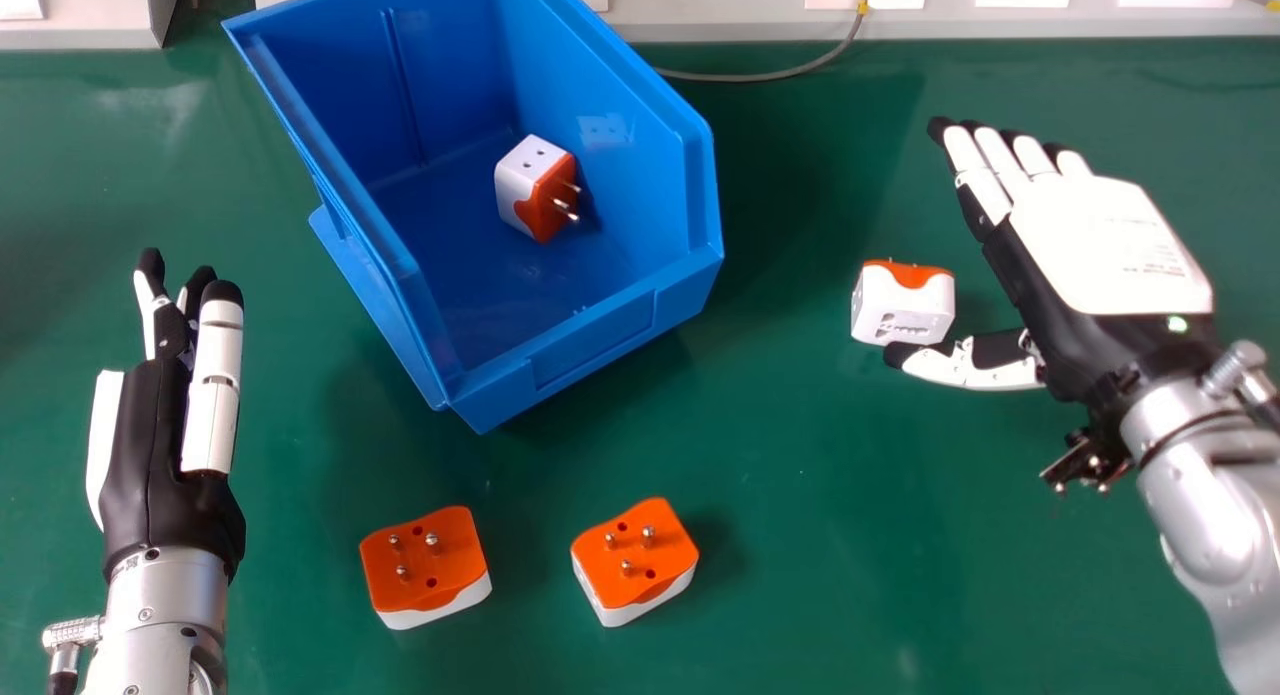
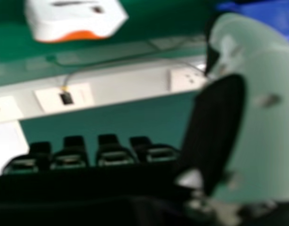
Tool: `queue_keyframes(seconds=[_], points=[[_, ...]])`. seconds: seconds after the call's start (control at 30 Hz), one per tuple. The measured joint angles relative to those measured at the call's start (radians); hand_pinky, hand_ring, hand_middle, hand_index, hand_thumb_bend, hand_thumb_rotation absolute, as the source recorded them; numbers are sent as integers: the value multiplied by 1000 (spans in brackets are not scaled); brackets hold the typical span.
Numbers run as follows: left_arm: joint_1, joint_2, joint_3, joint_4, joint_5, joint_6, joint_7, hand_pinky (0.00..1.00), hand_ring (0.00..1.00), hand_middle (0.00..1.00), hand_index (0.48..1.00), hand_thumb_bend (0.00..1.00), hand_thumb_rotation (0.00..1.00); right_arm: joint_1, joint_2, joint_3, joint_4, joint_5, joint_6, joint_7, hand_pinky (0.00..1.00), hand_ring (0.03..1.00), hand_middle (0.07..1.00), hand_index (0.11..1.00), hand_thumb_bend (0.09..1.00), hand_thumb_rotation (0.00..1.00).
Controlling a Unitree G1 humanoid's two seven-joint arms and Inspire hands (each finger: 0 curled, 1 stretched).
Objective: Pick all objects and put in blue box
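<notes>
Adapter (image 1: 520, 190) of white and orange plastic, chunky and squarish, lying inside the big open blue plastic box (image 1: 600, 343), metal pins out toward the right-hand wall. One down, nice.

Next, a second white-and-orange plastic adapter (image 1: 895, 310) on the glossy dark green tabletop (image 1: 800, 495), well apart from the box on its right, socket slots toward the camera. Just beside it, the black-and-white right hand (image 1: 1110, 245), fingers straight and slightly fanned, clamped on nothing, thumb sticking out apart from them with its black tip right by the adapter's near edge (touching or not, honestly can't tell). Same adapter in the right hand view too, plus a row of the hand's own dark fingertips.

Nearer the camera, in front of the box, two more: a left orange-topped white adapter (image 1: 425, 565) and a right orange-topped white adapter (image 1: 635, 560), side by side but apart, pins straight up.

Over on the left, the black-and-white left hand (image 1: 150, 455), fingers straight and a little apart, with nothing in them.
</notes>
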Motion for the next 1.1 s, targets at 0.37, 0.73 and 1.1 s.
queue_keyframes(seconds=[0.37, 0.73, 1.1], points=[[-4, 0, -3, 8, 1, -2, 9, 978, 989, 986, 985, 227, 885, -244, -1, 130, 308, -9, -12, 92, 976, 1000, 1000, 1000, 426, 483], [3, 0, -5, -11, 1, 0, 9, 976, 989, 988, 985, 235, 880, -409, 5, 247, 564, -12, -71, 112, 951, 1000, 1000, 993, 419, 508], [19, 0, -2, -25, -5, 2, 5, 977, 989, 989, 986, 233, 879, -520, 23, 316, 708, -27, -113, 135, 937, 994, 1000, 973, 397, 505]])
